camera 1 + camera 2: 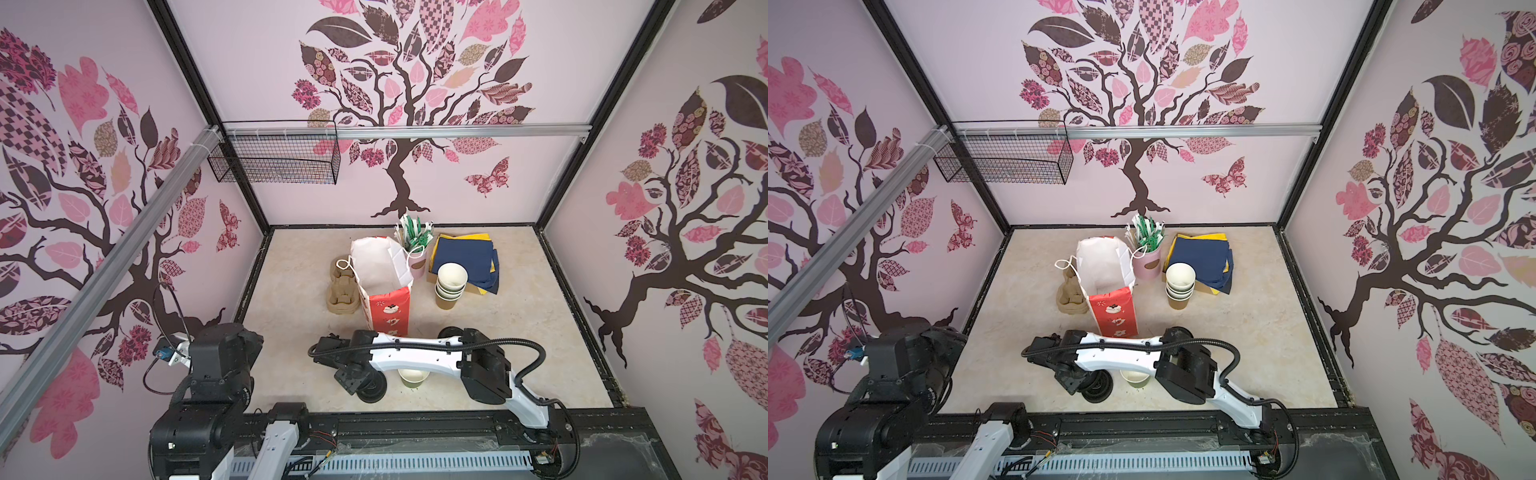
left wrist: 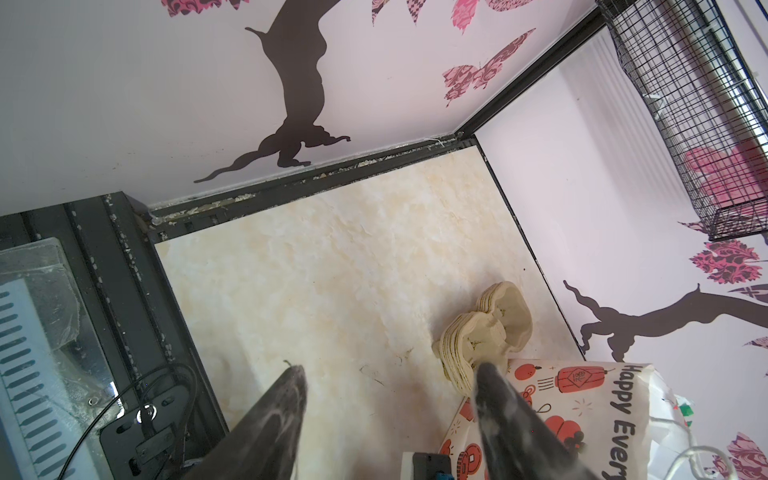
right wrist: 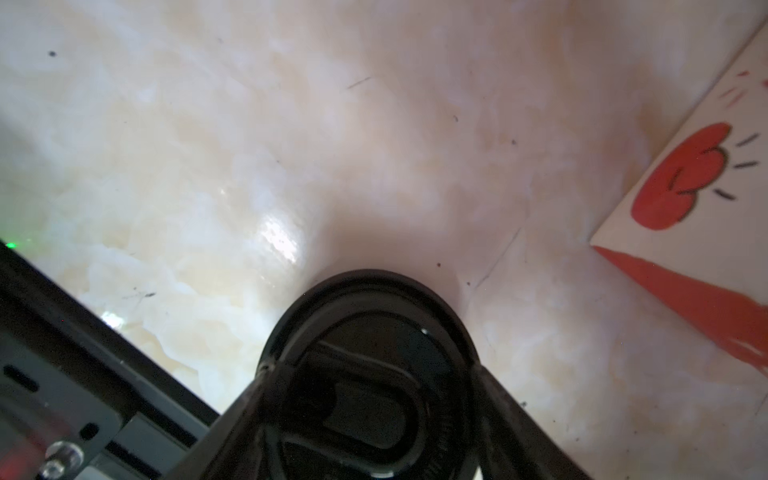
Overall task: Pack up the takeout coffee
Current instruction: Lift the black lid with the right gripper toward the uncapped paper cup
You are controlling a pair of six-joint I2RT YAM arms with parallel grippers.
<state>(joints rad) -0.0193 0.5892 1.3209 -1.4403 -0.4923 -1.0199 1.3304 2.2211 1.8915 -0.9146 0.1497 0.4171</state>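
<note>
One paper cup [image 1: 413, 377] [image 1: 1136, 379], brownish-green outside and white inside, stands open near the table's front edge, partly under my right forearm. Just left of it sits a black sip lid [image 1: 372, 390] [image 1: 1098, 388] on the table. My right gripper [image 3: 370, 368] reaches across to it, and both fingers press the lid [image 3: 374, 332] at its rim on opposite sides. In the left wrist view my left gripper [image 2: 390, 370] hangs open above bare table with nothing between its fingers. In both top views the left arm's own body hides that gripper.
An open red-and-white paper bag [image 1: 384, 282] [image 2: 582, 399] stands mid-table, with beige pulp carriers [image 1: 343, 295] [image 2: 482, 332] stacked to its left. Behind are a pink pot of stirrers [image 1: 415, 249], navy and yellow napkins [image 1: 465, 257] and stacked paper cups [image 1: 451, 286]. A wire basket [image 1: 274, 158] hangs on the back wall.
</note>
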